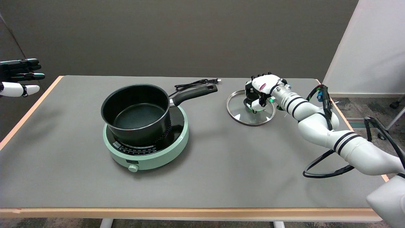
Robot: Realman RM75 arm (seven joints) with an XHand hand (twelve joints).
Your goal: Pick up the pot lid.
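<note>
Reaching: right hand [261, 90] came in from 4 o'clock, sat over the pot lid [251, 107], fingers curled down around the knob at its centre
Grip: fingers looked closed on the knob; contact partly hidden by the hand
Lid: glass, metal rim, lying flat on the table [221, 164], 3 o'clock of the pot [137, 112], well apart from it
Pot: black, uncovered, on the green hotplate [146, 139], handle toward 2 o'clock
Cord [193, 84]: black, coiled at 12 o'clock of the handle
</note>
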